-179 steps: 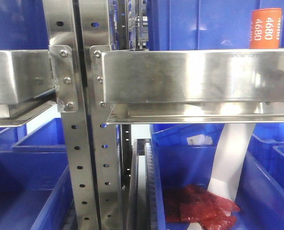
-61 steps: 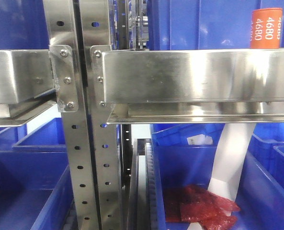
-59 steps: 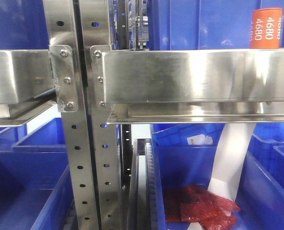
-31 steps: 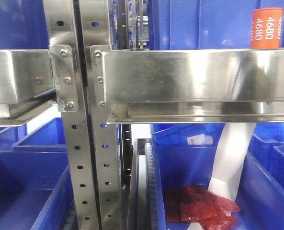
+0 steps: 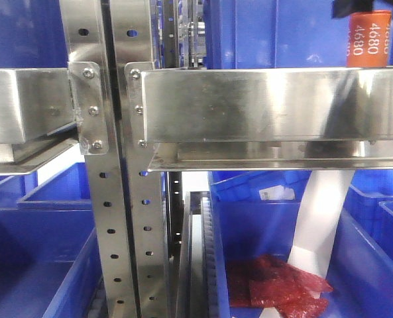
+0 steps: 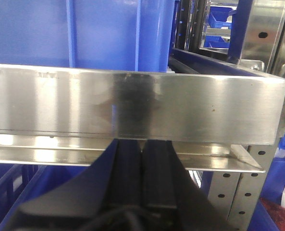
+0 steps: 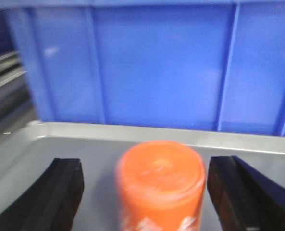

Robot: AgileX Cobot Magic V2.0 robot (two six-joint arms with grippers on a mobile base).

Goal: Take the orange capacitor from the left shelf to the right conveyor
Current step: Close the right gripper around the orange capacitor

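The orange capacitor (image 5: 368,41) stands upright on the upper level of the left shelf (image 5: 262,106), at the far right, in front of a blue bin. In the right wrist view the capacitor (image 7: 159,185) sits between the two black fingers of my right gripper (image 7: 146,161). That gripper is open, with a gap on each side of the capacitor. A dark finger (image 5: 347,8) shows at the capacitor's top in the front view. My left gripper (image 6: 142,142) is shut and empty, just below a steel shelf rail (image 6: 132,101). The right conveyor is out of view.
Blue bins (image 5: 37,265) fill the lower shelf level. One bin holds red crinkly packets (image 5: 276,285), and a white strip (image 5: 322,218) hangs into it. Perforated steel uprights (image 5: 113,218) stand left of centre. A blue bin wall (image 7: 147,62) rises right behind the capacitor.
A dark part of the right gripper has come into the front view at the capacitor's top. The capacitor stays on the shelf.
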